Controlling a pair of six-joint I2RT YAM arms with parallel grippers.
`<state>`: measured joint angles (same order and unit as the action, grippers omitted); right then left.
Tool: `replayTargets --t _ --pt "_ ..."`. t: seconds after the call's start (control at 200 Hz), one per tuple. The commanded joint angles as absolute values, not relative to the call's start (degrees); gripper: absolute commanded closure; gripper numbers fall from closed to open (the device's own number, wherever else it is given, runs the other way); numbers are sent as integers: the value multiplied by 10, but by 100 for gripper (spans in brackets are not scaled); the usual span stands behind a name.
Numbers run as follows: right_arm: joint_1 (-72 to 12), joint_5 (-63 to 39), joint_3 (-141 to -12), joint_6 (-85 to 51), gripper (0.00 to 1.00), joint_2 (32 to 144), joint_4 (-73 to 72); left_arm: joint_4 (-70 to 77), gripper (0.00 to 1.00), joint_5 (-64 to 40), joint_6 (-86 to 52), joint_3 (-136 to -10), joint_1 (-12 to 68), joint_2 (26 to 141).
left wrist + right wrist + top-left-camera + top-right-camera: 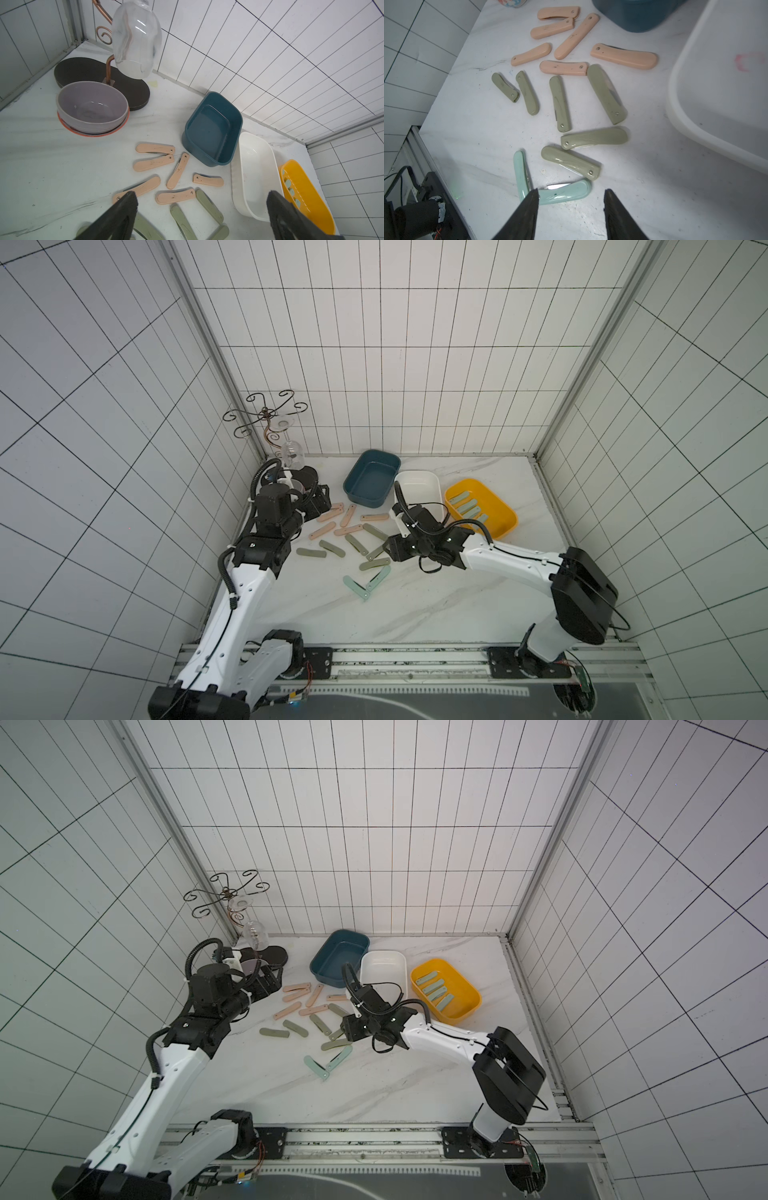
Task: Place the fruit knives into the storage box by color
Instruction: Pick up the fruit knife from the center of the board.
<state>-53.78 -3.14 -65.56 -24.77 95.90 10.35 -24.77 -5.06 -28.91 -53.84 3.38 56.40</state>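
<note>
The fruit knives lie loose on the marble table. Several peach-pink knives (pixel 328 529) are at the back left, and several olive knives (pixel 559 104) lie in the middle. Two pale mint knives (pixel 564 192) form a V nearest the front. More mint knives (pixel 467 506) sit in the yellow box (pixel 505 514). The blue box (pixel 376 454) and the white box (pixel 419 485) hold nothing. My right gripper (pixel 571 193) is open and empty, just behind the mint pair. My left gripper (pixel 202 196) is open wide over the pink and olive knives.
A copper wire glass rack (pixel 270 414) with a hanging wine glass (pixel 137 39) stands on a dark base (pixel 83 68) in the back left corner. A grey bowl (pixel 91 108) on an orange plate sits beside it. Tiled walls close three sides.
</note>
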Motion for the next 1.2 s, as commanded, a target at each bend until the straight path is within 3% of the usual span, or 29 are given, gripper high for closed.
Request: replayTargets --t 0.0,0.495,1.195 --pt "-573 -7 -770 -177 48 1006 164 -251 3 -59 -288 -534 11 559" --pt "-639 36 -879 -86 51 1125 252 -230 3 -68 -338 -542 -50 590" --pt "-693 49 -936 -69 47 1216 266 -208 3 -81 -355 -538 -64 599"
